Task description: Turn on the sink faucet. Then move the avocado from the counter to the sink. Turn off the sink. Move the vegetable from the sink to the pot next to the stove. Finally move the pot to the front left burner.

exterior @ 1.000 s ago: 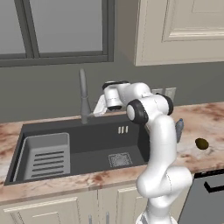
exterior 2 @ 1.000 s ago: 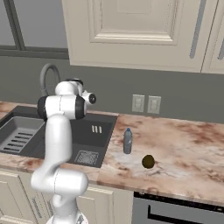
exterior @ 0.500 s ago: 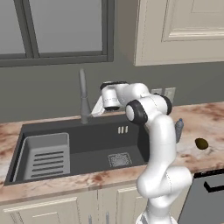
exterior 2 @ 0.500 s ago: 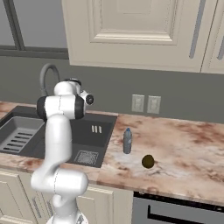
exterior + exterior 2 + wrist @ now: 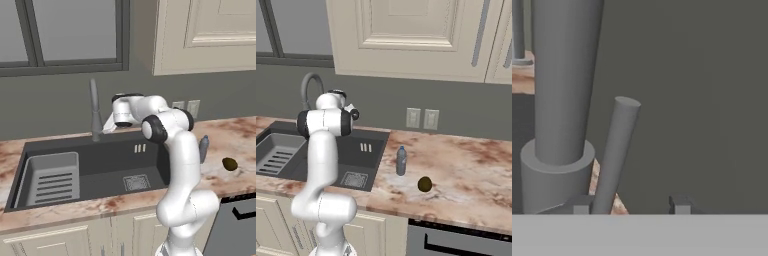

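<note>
Gripper [image 5: 631, 206] by one faucet lever [image 5: 616, 155], one avocado [image 5: 425, 184]

grey faucet [image 5: 94, 107] upright, avocado [image 5: 229, 163] on counter [image 5: 466, 165]

Readable text: none in any view.
Bottle [image 5: 401, 160] at 3 o'clock of the sink [image 5: 316, 155]: label blank.
Wall outlets [image 5: 421, 118]: unmarked.
Cabinet doors [image 5: 406, 30]: plain, no signs.

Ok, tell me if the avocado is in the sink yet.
Not yet. The avocado lies on the counter, right of the bottle, outside the sink.
</note>
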Controlling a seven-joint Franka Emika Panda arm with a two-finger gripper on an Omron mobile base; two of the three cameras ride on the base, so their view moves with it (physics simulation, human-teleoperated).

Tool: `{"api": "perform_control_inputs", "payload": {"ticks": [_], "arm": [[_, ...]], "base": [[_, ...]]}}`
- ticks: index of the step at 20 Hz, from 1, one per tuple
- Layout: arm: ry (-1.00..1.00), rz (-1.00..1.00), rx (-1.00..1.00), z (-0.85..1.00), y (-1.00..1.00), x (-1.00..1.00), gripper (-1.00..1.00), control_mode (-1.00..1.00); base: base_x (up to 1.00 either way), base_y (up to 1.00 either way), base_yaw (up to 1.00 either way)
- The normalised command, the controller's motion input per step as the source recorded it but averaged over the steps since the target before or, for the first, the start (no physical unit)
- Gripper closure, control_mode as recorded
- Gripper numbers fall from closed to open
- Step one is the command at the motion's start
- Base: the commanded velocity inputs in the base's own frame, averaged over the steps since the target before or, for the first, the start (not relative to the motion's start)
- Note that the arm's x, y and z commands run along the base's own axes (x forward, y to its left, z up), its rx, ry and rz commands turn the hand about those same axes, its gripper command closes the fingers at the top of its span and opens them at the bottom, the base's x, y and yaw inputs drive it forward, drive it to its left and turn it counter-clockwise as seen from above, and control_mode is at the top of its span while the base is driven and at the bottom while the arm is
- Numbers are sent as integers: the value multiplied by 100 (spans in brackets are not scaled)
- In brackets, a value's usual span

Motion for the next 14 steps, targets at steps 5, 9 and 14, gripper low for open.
{"api": "perform_control_inputs", "payload": {"ticks": [5, 9, 14], "arm": [[3, 0, -1, 0, 11, 7, 100, -100], [0, -1, 0, -11, 0, 20, 100, -100], [0, -10, 0, -6, -6, 27, 100, -100]], "base": [[0, 0, 0], [0, 0, 0], [0, 0, 0]]}}
